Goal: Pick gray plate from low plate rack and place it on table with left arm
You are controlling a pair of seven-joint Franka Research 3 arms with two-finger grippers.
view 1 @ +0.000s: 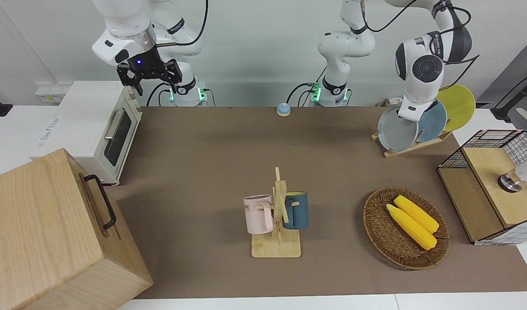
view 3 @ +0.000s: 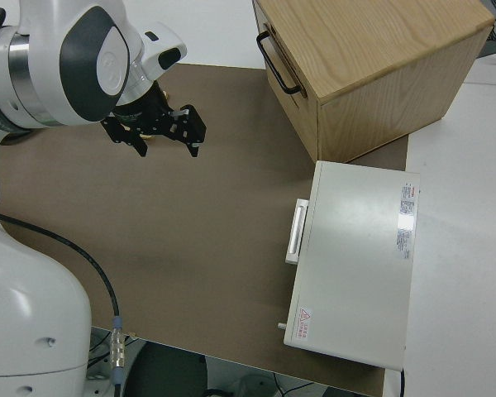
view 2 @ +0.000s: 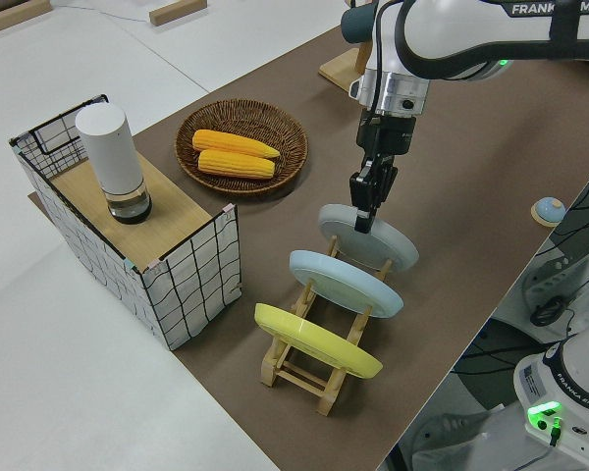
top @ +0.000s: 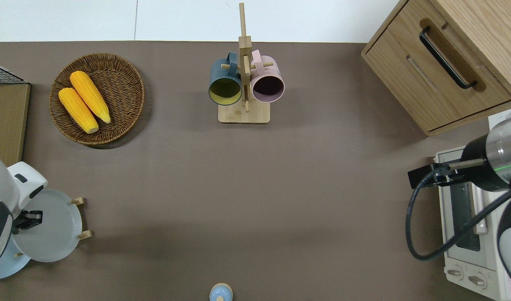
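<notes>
Three plates lean in the low plate rack at the lower middle of the left side view – yellow, light blue, then the gray plate uppermost in the frame. The left end effector comes straight down from the top of that frame onto the gray plate's upper rim, fingers narrowed on the edge; whether they truly pinch it I cannot tell. The plate's face tilts toward open bench – so any lift looks to go up along that slant. At the upper left of the front view, the right arm is parked, its fingers spread and empty.
</notes>
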